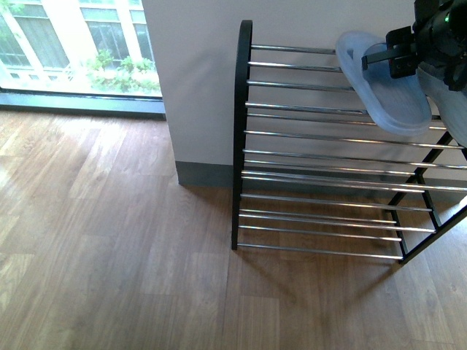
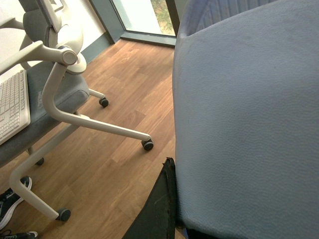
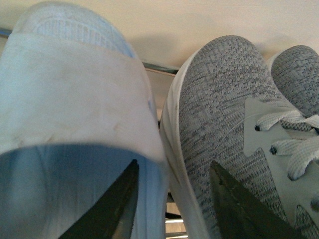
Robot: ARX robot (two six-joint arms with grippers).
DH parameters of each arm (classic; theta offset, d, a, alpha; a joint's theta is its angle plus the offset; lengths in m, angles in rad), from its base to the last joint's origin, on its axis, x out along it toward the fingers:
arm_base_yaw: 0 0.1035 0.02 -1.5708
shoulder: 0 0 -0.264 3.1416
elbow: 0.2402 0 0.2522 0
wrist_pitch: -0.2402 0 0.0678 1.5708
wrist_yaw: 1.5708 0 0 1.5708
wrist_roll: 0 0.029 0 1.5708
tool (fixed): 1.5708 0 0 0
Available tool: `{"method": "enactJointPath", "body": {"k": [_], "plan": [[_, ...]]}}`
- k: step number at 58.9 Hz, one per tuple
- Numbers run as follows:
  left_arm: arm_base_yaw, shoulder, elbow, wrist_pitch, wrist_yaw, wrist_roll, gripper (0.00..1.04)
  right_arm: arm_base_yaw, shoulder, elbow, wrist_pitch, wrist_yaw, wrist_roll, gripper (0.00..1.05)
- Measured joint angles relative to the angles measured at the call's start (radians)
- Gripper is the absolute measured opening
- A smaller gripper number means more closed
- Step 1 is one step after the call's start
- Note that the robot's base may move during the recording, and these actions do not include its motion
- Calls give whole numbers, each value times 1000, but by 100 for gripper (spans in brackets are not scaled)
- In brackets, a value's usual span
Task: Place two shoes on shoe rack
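Observation:
A pale blue slide (image 1: 385, 84) hangs tilted over the upper rods of the black shoe rack (image 1: 321, 175), with my right gripper open beside it. Seen from the left wrist, something pale blue (image 2: 249, 114) fills most of the picture beside one black finger (image 2: 157, 209). In the right wrist view my right gripper (image 3: 174, 199) is open, its fingers straddling the gap between a pale slide (image 3: 75, 99) and a grey knit sneaker (image 3: 224, 109). A second grey sneaker (image 3: 299, 64) lies beside the first. A rack rod (image 3: 159, 67) shows behind them.
A white wall with a grey baseboard (image 1: 204, 175) stands behind the rack, and a window (image 1: 80, 44) is at the far left. An office chair (image 2: 55, 74) on castors and a black shoe (image 2: 10, 199) stand on the wooden floor.

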Motion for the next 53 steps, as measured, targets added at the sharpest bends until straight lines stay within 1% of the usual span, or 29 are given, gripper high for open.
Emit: {"method": "enactJointPath", "body": {"k": [2, 5, 7, 11, 13, 18, 20, 22, 28, 30, 31, 33, 34, 36, 38, 40, 42, 47, 53], "plan": [[0, 0, 0, 0, 0, 0, 2, 0, -12, -9, -10, -8, 2, 46], [0, 0, 0, 0, 0, 0, 2, 0, -48, -39, -28, -27, 5, 55], [0, 0, 0, 0, 0, 0, 2, 0, -66, -53, -36, -37, 9, 58], [0, 0, 0, 0, 0, 0, 2, 0, -132, -97, -71, -77, 22, 69], [0, 0, 0, 0, 0, 0, 2, -1, -183, -134, -72, -96, 29, 76], [0, 0, 0, 0, 0, 0, 2, -14, -289, -205, -68, -149, 36, 88], [0, 0, 0, 0, 0, 0, 2, -26, -354, -248, -53, -163, 37, 94], [0, 0, 0, 0, 0, 0, 2, -40, -403, -280, -40, -171, 40, 97], [0, 0, 0, 0, 0, 0, 2, -98, -552, -382, 38, -181, 43, 95], [0, 0, 0, 0, 0, 0, 2, -116, -592, -428, 116, -233, 58, 92], [0, 0, 0, 0, 0, 0, 2, -127, -618, -463, 190, -278, 70, 89], [0, 0, 0, 0, 0, 0, 2, -136, -639, -497, 262, -320, 87, 86], [0, 0, 0, 0, 0, 0, 2, -143, -660, -530, 326, -354, 102, 82], [0, 0, 0, 0, 0, 0, 2, -145, -687, -578, 409, -389, 119, 77], [0, 0, 0, 0, 0, 0, 2, -145, -704, -609, 454, -404, 127, 74], [0, 0, 0, 0, 1, 0, 2, -142, -732, -666, 516, -425, 137, 67], [0, 0, 0, 0, 1, 0, 2, -137, -759, -732, 553, -429, 145, 58], [0, 0, 0, 0, 0, 0, 2, -135, -806, -843, 582, -431, 154, 40], [0, 0, 0, 0, 0, 0, 2, -135, -864, -921, 599, -430, 158, 25]]}}
